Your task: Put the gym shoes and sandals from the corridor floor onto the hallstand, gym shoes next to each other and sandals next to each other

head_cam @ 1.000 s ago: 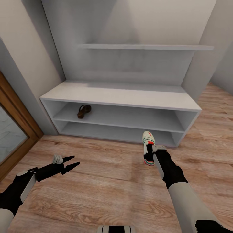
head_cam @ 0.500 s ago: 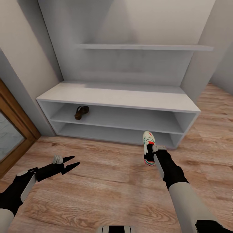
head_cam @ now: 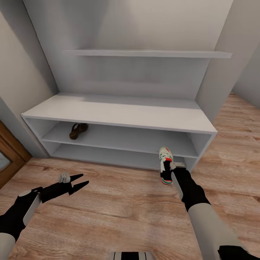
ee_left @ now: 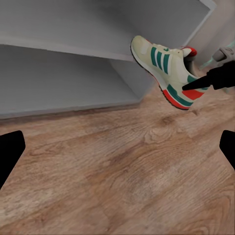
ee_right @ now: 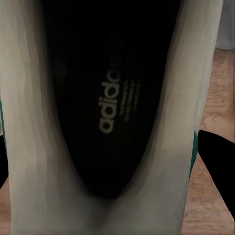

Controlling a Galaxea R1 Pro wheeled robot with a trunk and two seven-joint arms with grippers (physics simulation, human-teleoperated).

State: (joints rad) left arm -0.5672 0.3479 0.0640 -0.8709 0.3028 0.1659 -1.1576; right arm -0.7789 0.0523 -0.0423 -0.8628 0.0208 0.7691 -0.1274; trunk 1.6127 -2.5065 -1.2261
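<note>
Above the corridor floor (head_cam: pixel 119 213), near the hallstand's (head_cam: pixel 119 115) right end, my right gripper (head_cam: pixel 167 169) clamps one gym shoe (head_cam: pixel 165 169); my left gripper (head_cam: pixel 80 182) gapes wide.

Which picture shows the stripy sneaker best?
The left wrist view: the gym shoe shows side-on, green stripes and red heel clear, pinched by the right gripper. The head view shows it small from above; the right wrist view shows its dark insole up close.

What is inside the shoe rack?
One brown sandal lies on the upper open shelf of the shoe rack, near its left end. The lower shelf's right end is hidden behind the held sneaker.
</note>
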